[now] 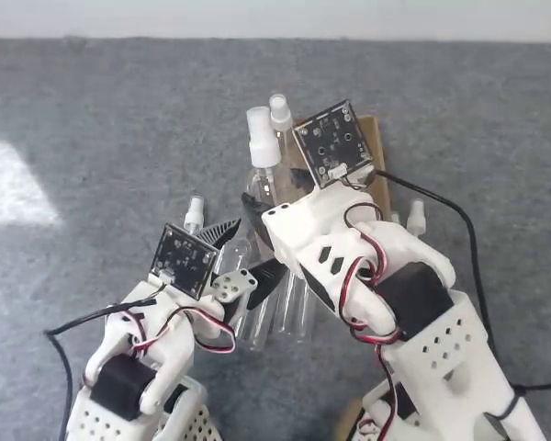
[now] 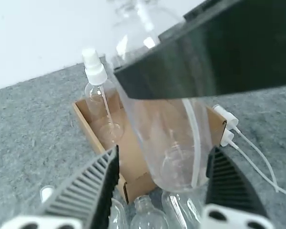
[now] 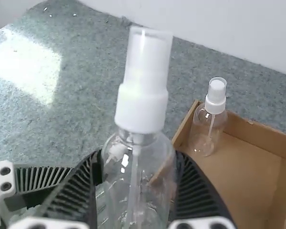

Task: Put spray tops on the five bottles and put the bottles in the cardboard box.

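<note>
My right gripper (image 3: 133, 191) is shut on a clear bottle (image 3: 133, 157) that carries a white spray top (image 3: 143, 86). It holds the bottle upright above the table, beside the cardboard box (image 3: 257, 157). In the high view the held bottle (image 1: 262, 179) stands left of the box (image 1: 374, 147). A second topped bottle (image 3: 209, 119) stands in the box's far corner. My left gripper (image 2: 157, 191) is open, its fingers (image 2: 90, 191) on either side of the held bottle's base (image 2: 171, 157), with a gap showing on only one side.
Several uncapped clear bottles (image 1: 280, 317) lie on the grey carpet between the arms. Two loose spray tops (image 2: 226, 126) lie beside the box's right wall. Another spray top (image 1: 195, 213) sits just beyond the left arm's camera board.
</note>
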You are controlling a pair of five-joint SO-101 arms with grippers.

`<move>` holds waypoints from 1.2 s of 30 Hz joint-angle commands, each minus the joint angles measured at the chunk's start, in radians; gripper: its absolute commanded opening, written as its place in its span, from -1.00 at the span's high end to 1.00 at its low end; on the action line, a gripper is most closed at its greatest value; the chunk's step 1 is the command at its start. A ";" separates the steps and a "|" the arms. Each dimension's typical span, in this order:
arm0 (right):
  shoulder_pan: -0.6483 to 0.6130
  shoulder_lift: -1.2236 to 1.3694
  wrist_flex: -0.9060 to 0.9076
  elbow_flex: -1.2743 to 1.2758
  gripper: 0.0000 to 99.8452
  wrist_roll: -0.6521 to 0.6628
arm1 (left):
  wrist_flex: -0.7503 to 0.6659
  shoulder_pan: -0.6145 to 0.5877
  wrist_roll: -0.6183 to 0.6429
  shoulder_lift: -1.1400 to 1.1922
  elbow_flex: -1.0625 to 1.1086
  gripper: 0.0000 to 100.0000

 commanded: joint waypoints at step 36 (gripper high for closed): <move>0.503 0.835 -1.466 0.270 0.99 0.071 | -0.158 -0.135 -0.005 -0.012 0.077 0.95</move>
